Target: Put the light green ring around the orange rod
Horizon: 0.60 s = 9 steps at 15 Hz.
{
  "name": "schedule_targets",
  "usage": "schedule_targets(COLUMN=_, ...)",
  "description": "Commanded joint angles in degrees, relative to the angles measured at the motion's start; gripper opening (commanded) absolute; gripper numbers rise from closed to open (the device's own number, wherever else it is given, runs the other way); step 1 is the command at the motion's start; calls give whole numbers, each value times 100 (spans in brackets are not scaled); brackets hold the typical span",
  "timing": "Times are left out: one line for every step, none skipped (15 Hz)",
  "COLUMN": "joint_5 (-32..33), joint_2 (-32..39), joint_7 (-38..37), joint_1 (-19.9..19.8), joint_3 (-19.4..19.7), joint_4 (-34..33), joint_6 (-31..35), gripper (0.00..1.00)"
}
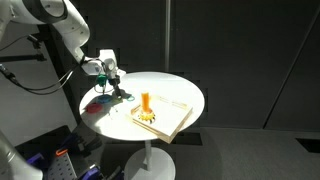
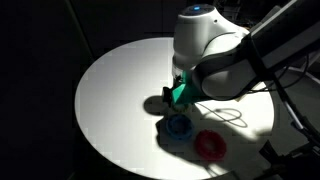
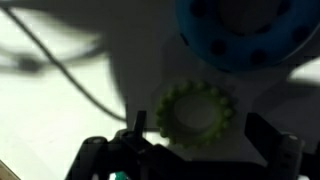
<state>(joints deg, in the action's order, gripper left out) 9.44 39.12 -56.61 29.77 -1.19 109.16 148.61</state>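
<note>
Since the claw hangs spread wide and grasps nothing, I report the light green ring lying flat on the table, just beside the blue ring and squarely between my two fingers. Being round, it has no long axis; I judge a straight descent suffices. The orange rod stands apart from the blue ring.

Exterior views toward table, wrist downward.
</note>
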Motion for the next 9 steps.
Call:
schedule_targets(joint_5=-132, joint_2=68, joint_7=-85, joint_1=2, joint_3=9, joint_4=-87, joint_6=53, gripper=100)
schedule_targets(joint_5=-144, joint_2=79, joint_7=-95, joint_1=-1, joint_3=6, joint_4=-86, joint_6=60, gripper=100)
schedule_targets(joint_5=-157, joint_2=93, joint_7=-107, joint_1=-5, joint_3=5, joint_4=-88, joint_6=61, gripper=100)
schedule_targets(joint_5=-171, joint_2=102, joint_7=-114, joint_1=-5, joint_3=5, joint_4=-89, joint_6=62, gripper=100)
schedule_targets(joint_5=-189, joint_2=113, joint_7=-122, joint_1=-1, joint_3=10, joint_4=-92, joint_6=63, gripper=100)
schedule_targets(joint_5=-213, joint_2=123, joint_7=-123, joint_1=-2, joint_3=10, joint_4=-94, joint_6=62, gripper=100)
schedule_targets(joint_5=-223, joint_2=131, joint_7=-126, joint_1=-1, joint_3=11, joint_4=-95, joint_6=62, gripper=100)
schedule_targets(joint_5=-228, joint_2=139, joint_7=-131, joint_1=3, joint_3=18, joint_4=-94, joint_6=63, gripper=100)
schedule_targets(joint_5=-230, joint_2=146, joint_7=-135, joint_1=4, joint_3=21, joint_4=-94, joint_6=62, gripper=95)
